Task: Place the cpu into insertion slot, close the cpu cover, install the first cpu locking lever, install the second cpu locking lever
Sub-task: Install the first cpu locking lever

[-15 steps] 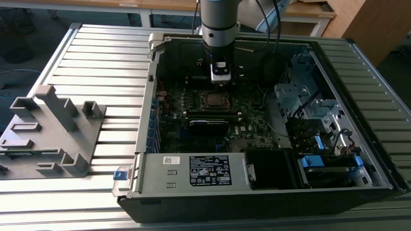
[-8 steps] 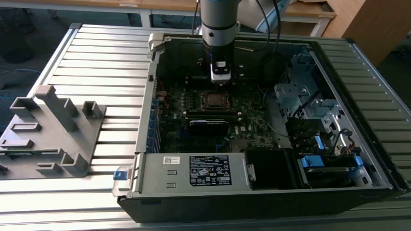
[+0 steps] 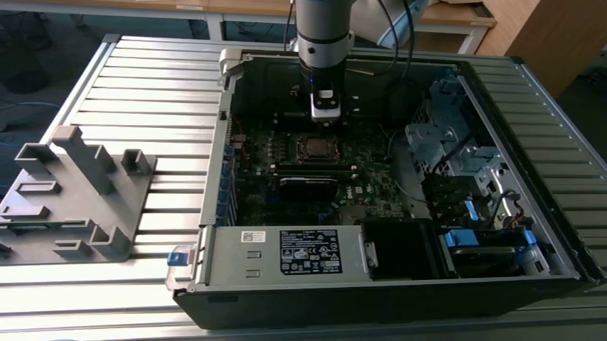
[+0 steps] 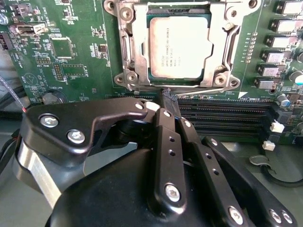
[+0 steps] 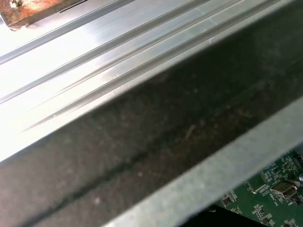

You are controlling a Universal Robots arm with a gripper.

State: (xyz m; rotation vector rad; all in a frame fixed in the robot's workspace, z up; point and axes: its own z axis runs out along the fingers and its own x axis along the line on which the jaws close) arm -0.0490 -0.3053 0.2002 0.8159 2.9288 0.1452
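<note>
The cpu [image 4: 179, 47], a flat square chip with a dull silver top, lies in the insertion slot on the green motherboard [image 4: 71, 52]. The cpu cover [image 4: 129, 28], a silvery frame, lies flat around it with the chip showing through its window. Thin wire levers run along two opposite sides of the socket, one lever [image 4: 124, 49] and the other lever [image 4: 230, 40]. My gripper [image 4: 169, 97] is shut with nothing between its black fingers [image 4: 163, 127], its tips right at the socket's edge. In the exterior view the gripper [image 3: 325, 117] hangs just behind the socket [image 3: 313, 145] inside the open computer case.
Memory slots [image 4: 222, 116] run beside the socket, under my fingers. The case [image 3: 284, 298] holds a silver power supply box [image 3: 284, 252], drive bays [image 3: 446, 142] and blue-clipped cables [image 3: 470, 238]. A grey fixture [image 3: 71, 192] stands on the ribbed table [image 3: 152, 92] at the exterior view's left.
</note>
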